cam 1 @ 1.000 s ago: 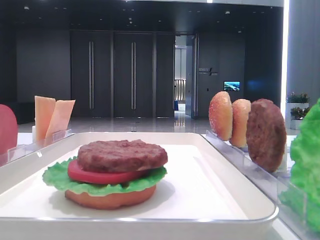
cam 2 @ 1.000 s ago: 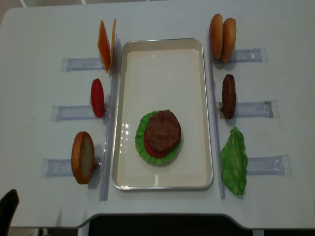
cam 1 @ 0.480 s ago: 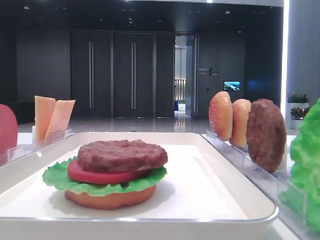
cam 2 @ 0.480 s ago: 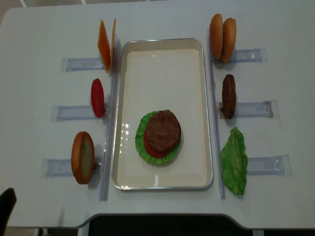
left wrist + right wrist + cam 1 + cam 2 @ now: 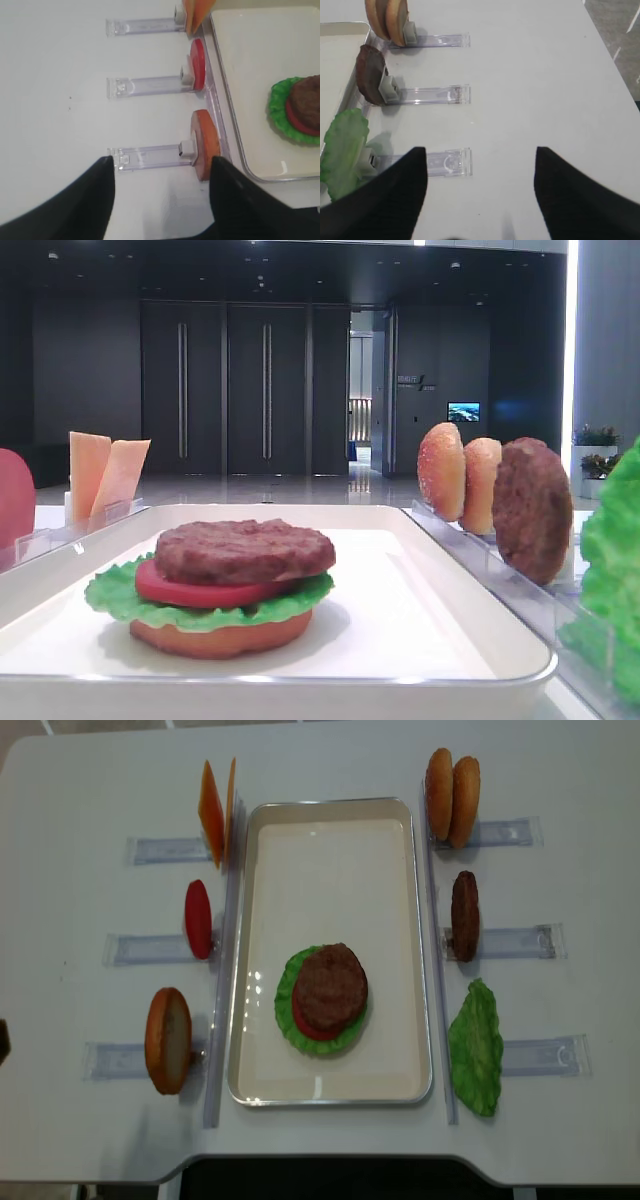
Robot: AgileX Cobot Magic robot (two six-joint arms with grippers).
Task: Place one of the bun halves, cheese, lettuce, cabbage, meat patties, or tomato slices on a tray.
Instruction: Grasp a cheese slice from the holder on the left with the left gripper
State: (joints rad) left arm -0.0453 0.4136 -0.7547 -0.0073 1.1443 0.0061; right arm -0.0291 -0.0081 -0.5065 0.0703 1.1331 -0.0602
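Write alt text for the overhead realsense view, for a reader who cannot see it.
A white tray on a pale table holds a partly built burger: bun half, lettuce, tomato slice and meat patty on top. Clear racks to its left hold two cheese slices, a tomato slice and a bun half; racks to its right hold two bun halves, a patty and a lettuce leaf.

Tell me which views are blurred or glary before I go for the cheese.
Low front view: background is dark, lettuce leaf at right edge soft. Overhead view: even light, faint glare on the tray rim, cheese sharp. Both wrist views: gripper fingers are blurred black shapes.
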